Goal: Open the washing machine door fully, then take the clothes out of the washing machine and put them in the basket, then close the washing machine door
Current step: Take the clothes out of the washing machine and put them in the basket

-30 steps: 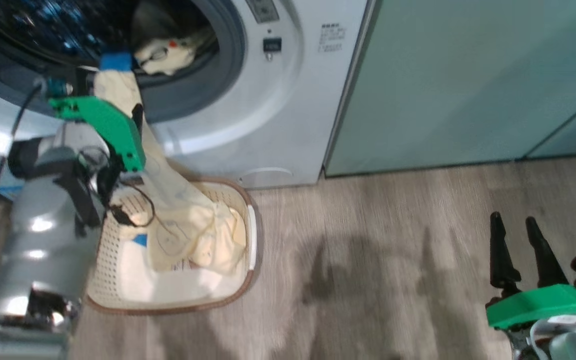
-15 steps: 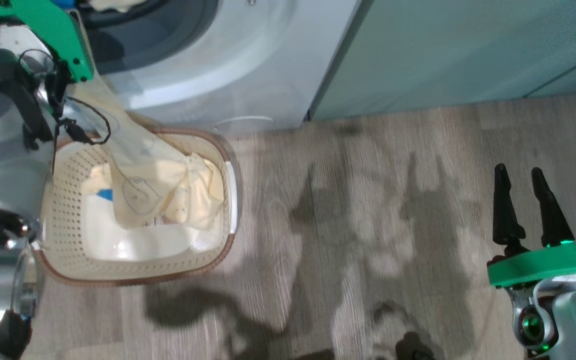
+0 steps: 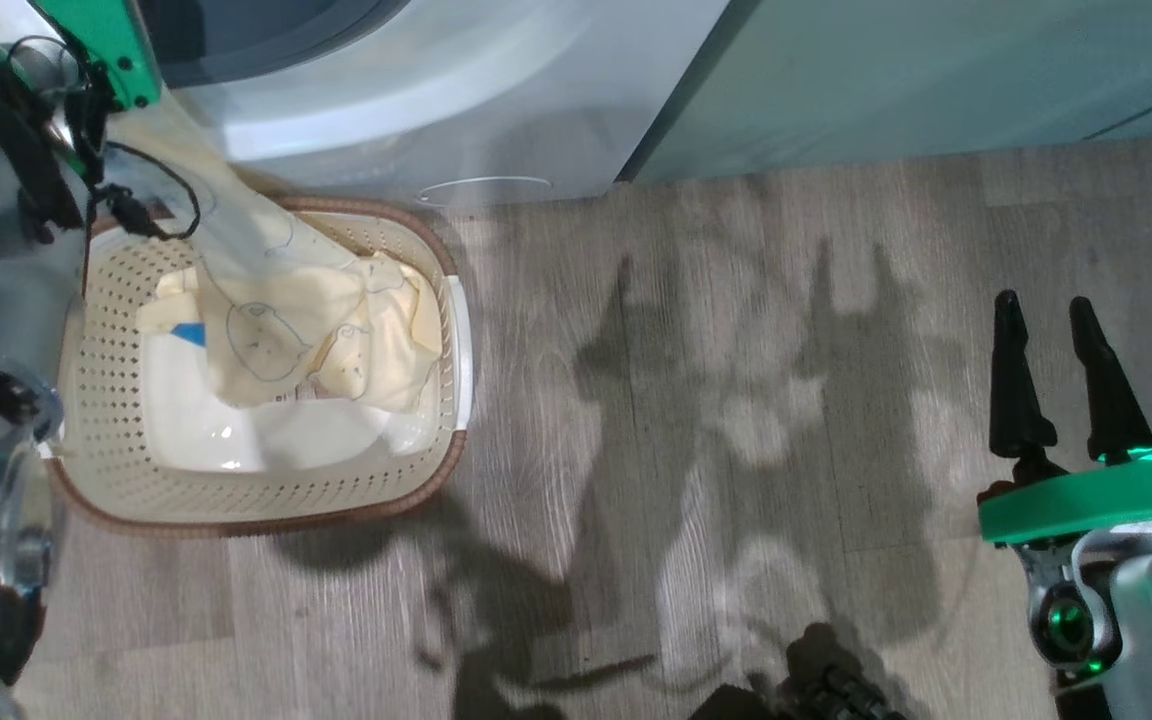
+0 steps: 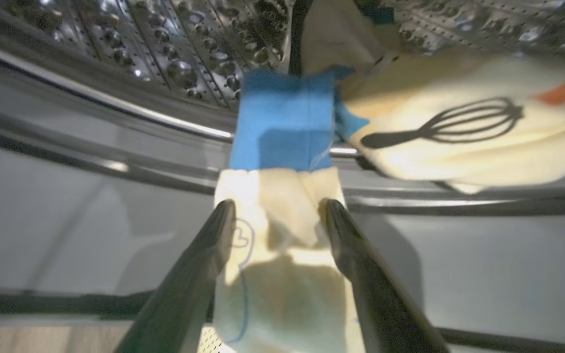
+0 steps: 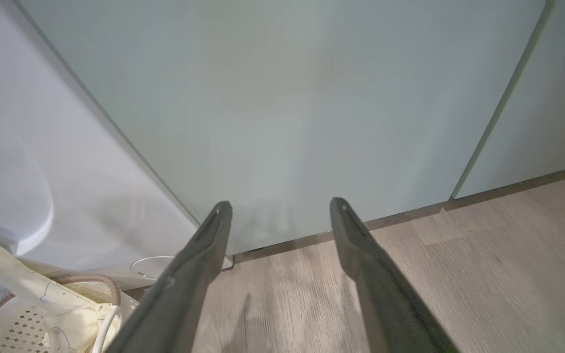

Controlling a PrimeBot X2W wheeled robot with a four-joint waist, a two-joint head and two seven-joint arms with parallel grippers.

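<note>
Over the last second the head view has slid downward. The opening of the washing machine (image 3: 436, 110) has almost left its top edge and the basket (image 3: 106, 400) sits higher in the picture. This is the camera moving, not the things. The long garment itself has not moved much, and both end effectors have stayed spread.

The left end effector (image 4: 280, 203) is released. Its two fingers (image 4: 199, 274) stand wide apart with a cream strip of the clothes (image 4: 282, 122) running between them, and I judge it is not pinched. Just ahead of the fingertips this strip, with its blue patch, crosses the lip of the opening. Below and behind the end effector it hangs down, and its lower end lies crumpled in the basket (image 3: 306, 330). Ahead and to the right of the fingertips, a second garment (image 4: 459, 142) with a whisk drawing rests inside the steel drum (image 4: 165, 49).

The right end effector (image 3: 1044, 300) is also released and holds nothing. It hovers over the wooden floor (image 3: 736, 300), and the basket is well apart on its left.

For the task this means that the emptying is only half done. One garment bridges machine and basket, one remains in the drum, and closing the door comes later.
</note>
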